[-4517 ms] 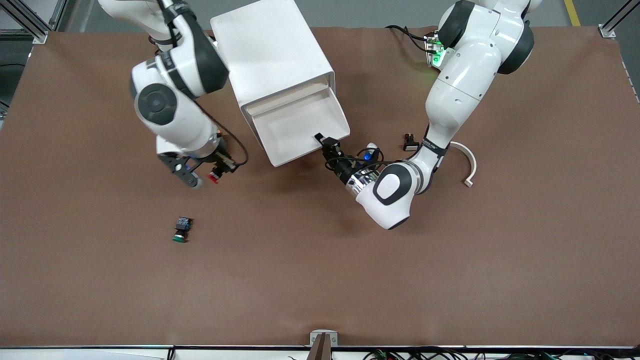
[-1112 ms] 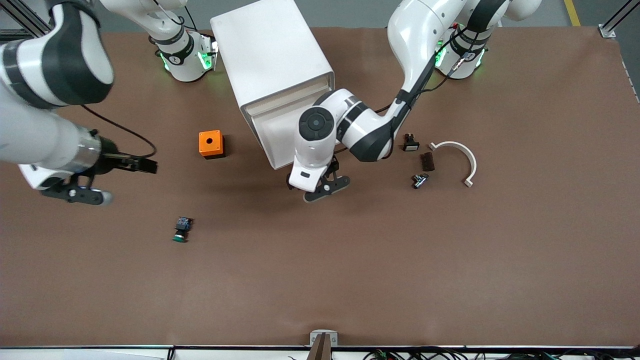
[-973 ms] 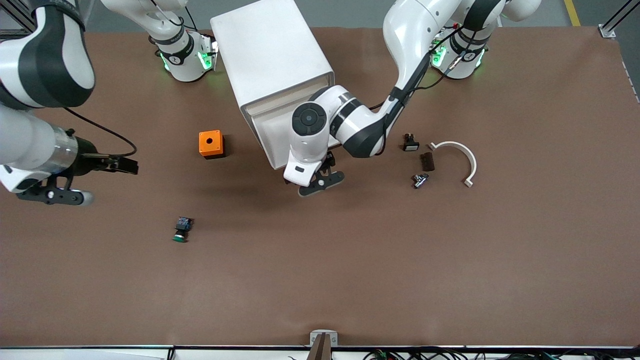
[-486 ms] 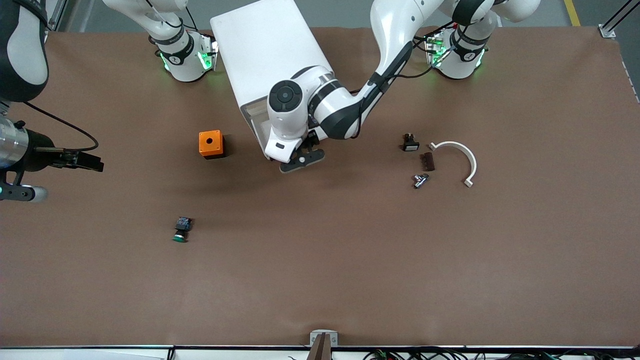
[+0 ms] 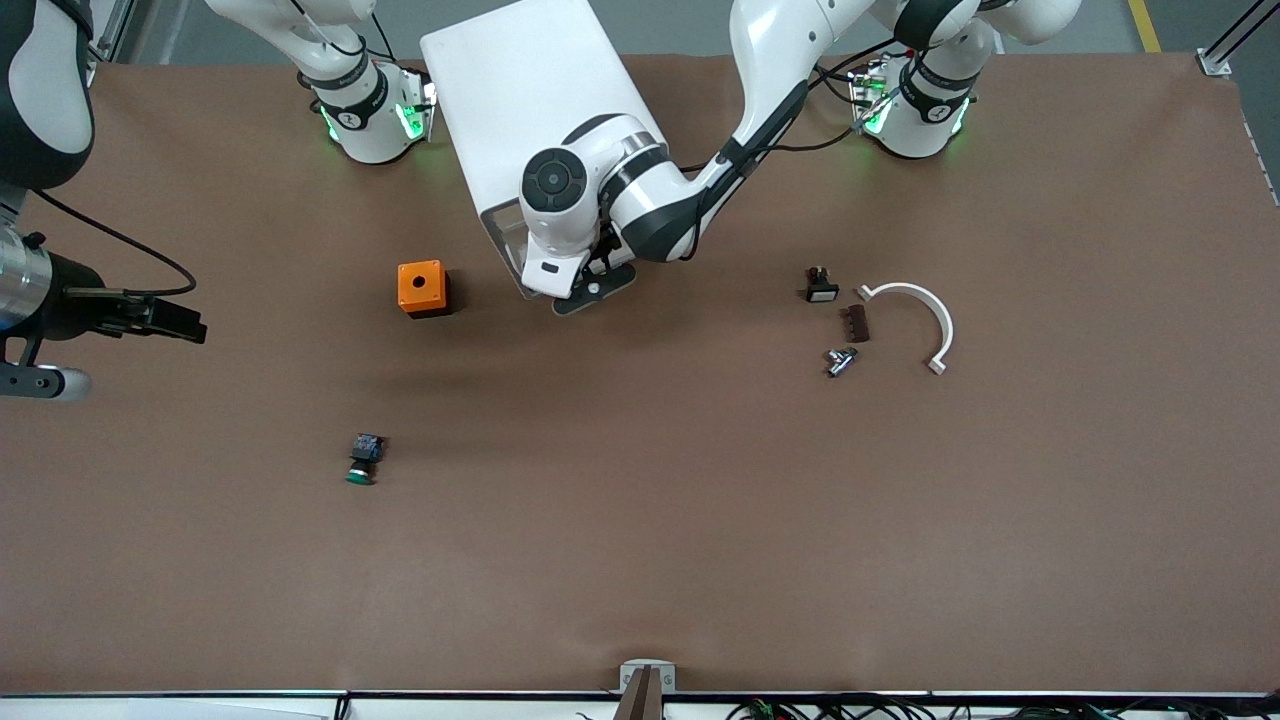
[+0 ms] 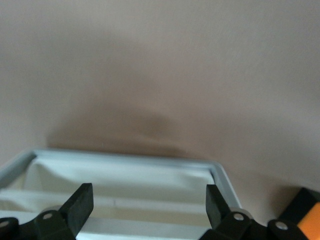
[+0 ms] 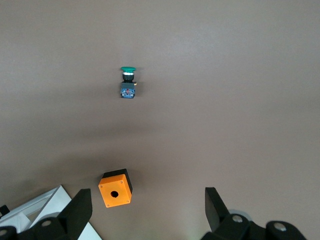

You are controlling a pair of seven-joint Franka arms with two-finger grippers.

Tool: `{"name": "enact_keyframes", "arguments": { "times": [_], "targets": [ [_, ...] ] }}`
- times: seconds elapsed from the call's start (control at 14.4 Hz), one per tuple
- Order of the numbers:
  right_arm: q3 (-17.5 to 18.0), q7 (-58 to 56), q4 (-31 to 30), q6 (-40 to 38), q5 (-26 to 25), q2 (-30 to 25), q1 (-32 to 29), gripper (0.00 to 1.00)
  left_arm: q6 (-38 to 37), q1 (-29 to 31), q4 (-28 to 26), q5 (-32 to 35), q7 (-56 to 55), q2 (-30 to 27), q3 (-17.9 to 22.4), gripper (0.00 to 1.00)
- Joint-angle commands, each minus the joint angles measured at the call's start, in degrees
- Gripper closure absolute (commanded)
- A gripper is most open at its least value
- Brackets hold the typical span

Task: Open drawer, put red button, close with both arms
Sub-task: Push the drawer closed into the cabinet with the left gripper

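Left gripper [image 5: 592, 290] sits low against the front of the white cabinet [image 5: 530, 110], at the top drawer [image 5: 508, 240]; in the left wrist view its fingers [image 6: 80, 207] are spread wide apart with nothing between them, and the drawer's white rim [image 6: 125, 157] shows just past them, so the drawer is open only slightly. Red button is not visible anywhere in these views. Right gripper [image 5: 170, 325] is up in the air over the table's edge at the right arm's end, well apart from the cabinet; the right wrist view shows its fingers [image 7: 77, 212] wide apart and empty. Orange box with a round hole [image 5: 422, 288] sits on the brown table [image 5: 640, 520] just beside the cabinet, toward the right arm's end. Green-capped button [image 5: 362, 460] lies nearer the front camera than the orange box. Toward the left arm's end: small black part [image 5: 820, 287], dark brown block [image 5: 855, 322], small metal piece [image 5: 838, 360], white curved bracket [image 5: 925, 320].
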Motion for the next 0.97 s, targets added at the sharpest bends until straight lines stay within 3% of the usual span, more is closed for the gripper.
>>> {"name": "enact_keyframes", "arguments": {
  "times": [0.0, 0.42, 0.9],
  "targets": [
    [0.3, -0.1, 3.1, -1.0, -0.9, 0.1, -0.1, 0.0, -1.5, 0.3, -2.2, -5.3, -0.6, -1.8, -0.3, 0.01],
    [0.6, 0.9, 5.5, -7.8, -0.6, -1.3, 1.3, 0.0, -2.9, 0.7, -2.3, -8.8, 0.0, -1.8, -0.3, 0.01],
    [0.5, 2.8, 4.5, -7.5, 0.3, -3.3, 4.3, 0.0, -2.9, 1.6, -2.2, -12.3, 0.3, -1.9, -0.3, 0.01]
  ]
}}
